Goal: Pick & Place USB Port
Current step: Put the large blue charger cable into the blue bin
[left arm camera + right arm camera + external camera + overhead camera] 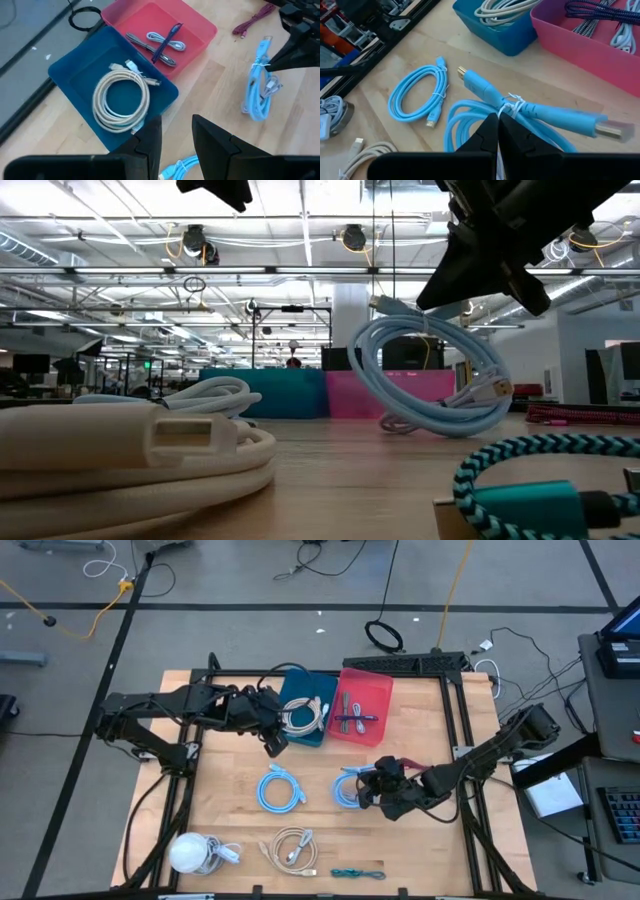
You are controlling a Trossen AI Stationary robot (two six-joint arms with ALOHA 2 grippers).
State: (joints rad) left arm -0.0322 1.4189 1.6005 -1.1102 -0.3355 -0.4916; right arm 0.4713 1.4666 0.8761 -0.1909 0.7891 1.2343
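Note:
My right gripper (pixel 498 125) is shut on a light blue cable coil (pixel 348 790), right of the table's middle. The coil stands on edge in the low view (pixel 440 375) and in the left wrist view (pixel 259 85). My left gripper (pixel 175 135) is open and empty, just in front of the blue bin (pixel 305 725). That bin holds a cream cable coil (pixel 120 100). The pink bin (pixel 385 690) beside it holds a few tied cables (pixel 162 42). My right gripper pinches the light blue coil's bundled loops between its two fingers, next to the white tie (pixel 512 104). The fingers slant down from the table's right side. The coil hangs on edge below them, and I cannot tell whether its lower end (pixel 430 430) touches the table.
A second light blue coil (pixel 280 788) lies on the table's middle. A cream coil (pixel 292 848), a white charger with its cord (pixel 192 852) and a teal braided cable (pixel 358 873) lie near the front edge. A dark red cable (pixel 252 22) lies right of the pink bin.

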